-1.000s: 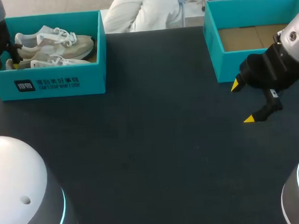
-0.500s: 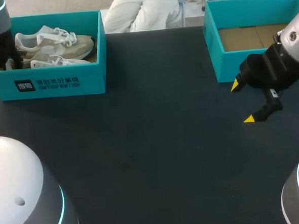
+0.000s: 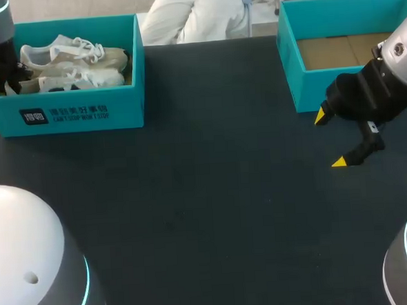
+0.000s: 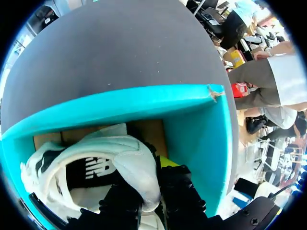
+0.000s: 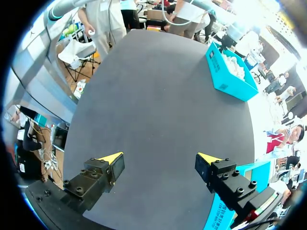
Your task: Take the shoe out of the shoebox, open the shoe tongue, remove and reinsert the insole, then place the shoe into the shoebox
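Shoe [image 4: 110,153] is clamped by left gripper [image 4: 146,184] inside shoebox [image 4: 192,129], beside second shoe [image 3: 80,53]; shifted since earlier. Right gripper [image 5: 159,159] is held wide apart, empty.

Matt dark table [image 3: 213,193]; smooth teal cardboard shoebox [image 3: 84,115], raw brown inside; white leathery, cloth-lined shoe [image 4: 129,158].

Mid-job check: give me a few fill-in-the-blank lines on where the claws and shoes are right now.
The left claw is closed on a ___ inside the left shoebox. That shoebox holds ___ shoes. The right claw hangs ___ above the table, gripping nothing.
Missing words: shoe; two; open.
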{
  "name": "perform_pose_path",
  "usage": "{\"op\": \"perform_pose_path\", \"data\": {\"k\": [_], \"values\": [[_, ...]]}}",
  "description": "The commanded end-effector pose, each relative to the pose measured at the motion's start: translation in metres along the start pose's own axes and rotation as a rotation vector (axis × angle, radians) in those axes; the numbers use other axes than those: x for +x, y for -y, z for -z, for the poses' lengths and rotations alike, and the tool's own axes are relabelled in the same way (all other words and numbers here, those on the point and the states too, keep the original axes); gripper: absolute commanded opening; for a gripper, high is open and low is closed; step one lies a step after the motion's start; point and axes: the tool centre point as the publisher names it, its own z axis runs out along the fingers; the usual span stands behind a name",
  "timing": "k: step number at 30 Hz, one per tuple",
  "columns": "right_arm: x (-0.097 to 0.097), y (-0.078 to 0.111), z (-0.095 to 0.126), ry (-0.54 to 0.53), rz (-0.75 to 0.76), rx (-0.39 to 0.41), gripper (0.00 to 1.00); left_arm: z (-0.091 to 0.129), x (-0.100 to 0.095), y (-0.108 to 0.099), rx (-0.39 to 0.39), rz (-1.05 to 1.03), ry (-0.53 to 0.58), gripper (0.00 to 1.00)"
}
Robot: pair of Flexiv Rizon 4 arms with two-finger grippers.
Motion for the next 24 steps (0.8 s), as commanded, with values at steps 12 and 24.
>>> {"op": "perform_pose_path", "data": {"k": [12, 24], "values": [[0.000, -0.001, -0.001, 0.000, -0.001, 0.002, 1.00, 0.109, 0.024, 0.014, 0.060, -0.092, -0.035, 0.00], [0.000, -0.001, -0.001, 0.000, -0.001, 0.002, 1.00, 0.170, 0.047, 0.025, 0.114, -0.150, -0.002, 0.00]]}}
